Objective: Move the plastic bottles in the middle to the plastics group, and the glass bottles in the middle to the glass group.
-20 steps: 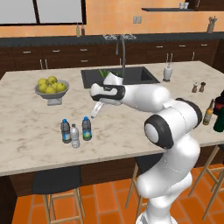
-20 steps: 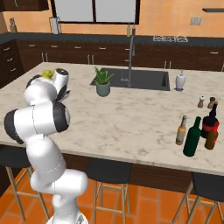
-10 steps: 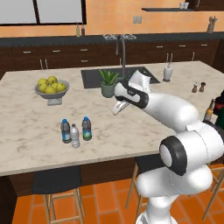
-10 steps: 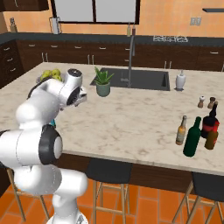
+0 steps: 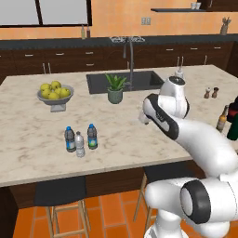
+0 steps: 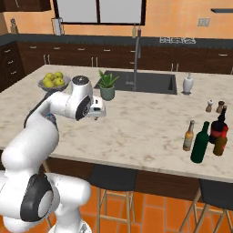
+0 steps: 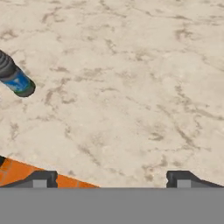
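On the tabletop (image 5: 42,153), in the left base view, three small plastic bottles stand close in a row, well apart from the potted plant (image 5: 115,88) and nearer to the front edge. They are the darker blue-capped bottle (image 5: 69,139), the other blue-capped bottle (image 5: 80,144) and the clear water bottle (image 5: 92,136). I judge the plastic part of the task as done. The hand (image 5: 143,116) hangs over bare marble, near the plant.

In the right base view, the glass stands far from the plant, at the other end. I count the amber bottle (image 6: 188,135), the green bottle (image 6: 200,142) and the dark bottle with red band (image 6: 219,127). A fourth, brownish one (image 6: 220,145) seems to stand in front of it. The amber and green ones are just beside the dark bottle. I cannot tell if this counts as grouped; if not, two moves are left.

In the hand view, the hand (image 7: 111,179) has its fingers spread wide with nothing between them. One blue-labelled bottle (image 7: 15,78) shows at the edge; which one, I cannot tell.
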Robot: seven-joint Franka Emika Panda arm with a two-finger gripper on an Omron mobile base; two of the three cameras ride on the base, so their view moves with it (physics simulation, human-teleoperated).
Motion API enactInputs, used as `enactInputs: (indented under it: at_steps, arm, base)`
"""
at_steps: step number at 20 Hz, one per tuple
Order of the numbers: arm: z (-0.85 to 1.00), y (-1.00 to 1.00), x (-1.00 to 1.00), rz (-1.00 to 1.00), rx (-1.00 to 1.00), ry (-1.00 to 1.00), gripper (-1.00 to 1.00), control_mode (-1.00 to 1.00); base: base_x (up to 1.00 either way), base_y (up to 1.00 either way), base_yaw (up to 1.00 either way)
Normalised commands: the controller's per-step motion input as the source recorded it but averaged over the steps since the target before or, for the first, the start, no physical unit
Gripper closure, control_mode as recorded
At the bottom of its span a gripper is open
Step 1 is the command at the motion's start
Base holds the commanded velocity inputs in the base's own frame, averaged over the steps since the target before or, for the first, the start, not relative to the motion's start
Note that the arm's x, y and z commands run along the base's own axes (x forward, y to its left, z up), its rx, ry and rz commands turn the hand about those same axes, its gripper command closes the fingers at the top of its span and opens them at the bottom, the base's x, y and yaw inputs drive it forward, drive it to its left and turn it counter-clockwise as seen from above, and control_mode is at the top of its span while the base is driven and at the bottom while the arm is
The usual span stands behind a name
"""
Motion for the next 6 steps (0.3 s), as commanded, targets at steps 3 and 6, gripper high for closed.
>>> enactInputs:
  at_steps: [3,6]
  arm:
    - [0.36,-0.97,-0.6,-0.52,0.0,0.17,-1.0,-1.0]
    - [0.16,-0.71,-0.9,-0.47,0.0,0.07,-1.0,-1.0]
  base:
    - [0.0,0.0,0.0]
    - [0.0,0.0,0.0]
